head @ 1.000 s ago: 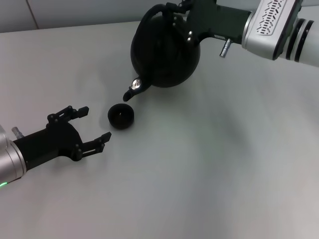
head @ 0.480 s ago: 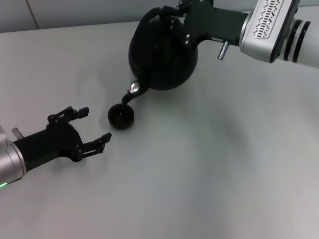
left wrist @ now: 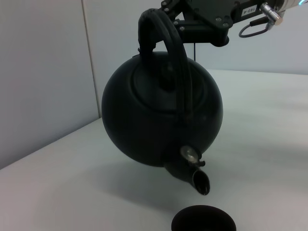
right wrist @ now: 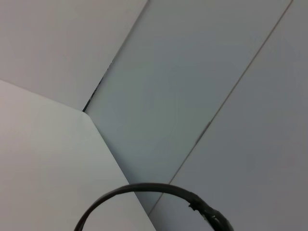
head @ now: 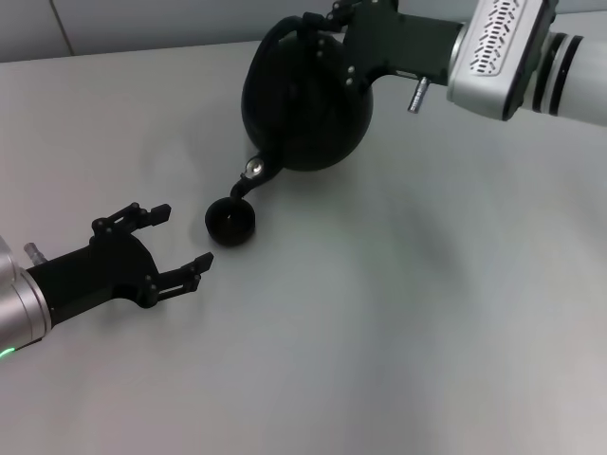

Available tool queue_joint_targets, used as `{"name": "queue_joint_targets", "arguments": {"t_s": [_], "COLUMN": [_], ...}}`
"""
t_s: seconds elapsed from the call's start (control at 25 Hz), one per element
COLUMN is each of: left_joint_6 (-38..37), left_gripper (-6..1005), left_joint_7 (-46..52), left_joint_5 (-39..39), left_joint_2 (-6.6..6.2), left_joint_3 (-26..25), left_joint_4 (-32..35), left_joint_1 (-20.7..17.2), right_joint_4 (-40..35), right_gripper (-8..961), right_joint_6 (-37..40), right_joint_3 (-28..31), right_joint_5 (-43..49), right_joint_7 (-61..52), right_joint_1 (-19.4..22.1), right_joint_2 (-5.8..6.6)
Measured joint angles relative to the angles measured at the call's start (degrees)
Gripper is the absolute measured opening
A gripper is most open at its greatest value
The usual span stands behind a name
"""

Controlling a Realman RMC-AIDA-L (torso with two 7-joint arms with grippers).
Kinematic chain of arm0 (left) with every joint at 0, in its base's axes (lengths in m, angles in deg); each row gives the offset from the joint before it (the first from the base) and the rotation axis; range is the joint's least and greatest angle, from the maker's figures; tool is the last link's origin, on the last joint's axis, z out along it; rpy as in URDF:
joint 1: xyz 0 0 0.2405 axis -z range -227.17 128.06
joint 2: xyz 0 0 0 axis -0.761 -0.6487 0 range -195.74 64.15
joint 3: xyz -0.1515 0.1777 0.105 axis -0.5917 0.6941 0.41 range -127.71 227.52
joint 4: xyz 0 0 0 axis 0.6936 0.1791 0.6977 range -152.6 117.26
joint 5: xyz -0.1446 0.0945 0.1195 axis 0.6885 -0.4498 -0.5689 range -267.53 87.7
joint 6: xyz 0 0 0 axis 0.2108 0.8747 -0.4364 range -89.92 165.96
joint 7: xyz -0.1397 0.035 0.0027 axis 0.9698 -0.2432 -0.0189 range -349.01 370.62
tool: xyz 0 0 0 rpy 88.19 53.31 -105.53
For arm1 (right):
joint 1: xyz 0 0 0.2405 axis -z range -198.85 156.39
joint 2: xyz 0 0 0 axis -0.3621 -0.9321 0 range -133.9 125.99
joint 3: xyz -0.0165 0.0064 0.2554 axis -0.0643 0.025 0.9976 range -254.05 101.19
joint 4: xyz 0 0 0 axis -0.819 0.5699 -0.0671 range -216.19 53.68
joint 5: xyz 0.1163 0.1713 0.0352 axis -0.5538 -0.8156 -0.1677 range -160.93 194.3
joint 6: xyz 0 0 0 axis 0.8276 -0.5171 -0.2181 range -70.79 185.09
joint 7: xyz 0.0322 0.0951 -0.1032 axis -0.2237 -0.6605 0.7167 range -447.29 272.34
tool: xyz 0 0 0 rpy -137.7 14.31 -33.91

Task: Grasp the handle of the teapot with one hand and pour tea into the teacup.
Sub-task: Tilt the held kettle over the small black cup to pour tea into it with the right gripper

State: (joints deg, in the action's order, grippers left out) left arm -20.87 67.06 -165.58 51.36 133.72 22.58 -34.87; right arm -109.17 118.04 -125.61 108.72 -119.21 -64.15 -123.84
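Observation:
The round matte-black teapot (head: pixel 303 109) hangs in the air, tilted, its black-tipped spout (head: pixel 248 177) pointing down just above the small black teacup (head: pixel 230 222) on the table. My right gripper (head: pixel 327 24) is shut on the black arched handle (head: pixel 275 38) at the top of the pot. In the left wrist view the teapot (left wrist: pixel 159 120) hangs from the handle (left wrist: pixel 166 53) with its spout (left wrist: pixel 197 178) over the teacup's rim (left wrist: pixel 203 222). My left gripper (head: pixel 171 242) is open and empty, resting low to the left of the teacup.
The grey table (head: pixel 398 322) stretches to the right and front. A pale wall (head: pixel 142 19) rises behind its far edge. The right wrist view shows wall panels and the teapot's black handle (right wrist: pixel 144 192).
The right gripper has moved the teapot slightly left and tilted it further, bringing the spout down closer over the teacup. The left arm has not moved.

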Motion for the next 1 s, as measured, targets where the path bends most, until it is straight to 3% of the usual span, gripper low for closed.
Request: {"name": "queue_joint_targets", "arguments": {"t_s": [0.08, 0.28, 1.0], "left_joint_6": [0.0, 0.0, 0.0], "left_gripper": [856, 856, 856], "left_joint_7": [0.0, 0.1, 0.1], "left_joint_5": [0.0, 0.0, 0.0], "left_joint_2": [0.00, 0.00, -0.09], "left_joint_3": [0.0, 0.0, 0.0], "left_joint_4": [0.0, 0.0, 0.0], "left_joint_1": [0.0, 0.0, 0.2], "right_joint_4": [-1.8, -5.1, -5.8], "right_gripper": [79, 79, 78], "right_joint_6": [-2.5, -6.1, -6.2], "right_joint_3": [-6.3, -14.3, -14.8], "right_joint_5": [-4.3, -9.0, -11.4], "right_joint_7": [0.0, -0.4, -4.5], "right_joint_1": [1.3, 3.3, 4.6], "right_joint_2": [0.00, 0.00, 0.35]}}
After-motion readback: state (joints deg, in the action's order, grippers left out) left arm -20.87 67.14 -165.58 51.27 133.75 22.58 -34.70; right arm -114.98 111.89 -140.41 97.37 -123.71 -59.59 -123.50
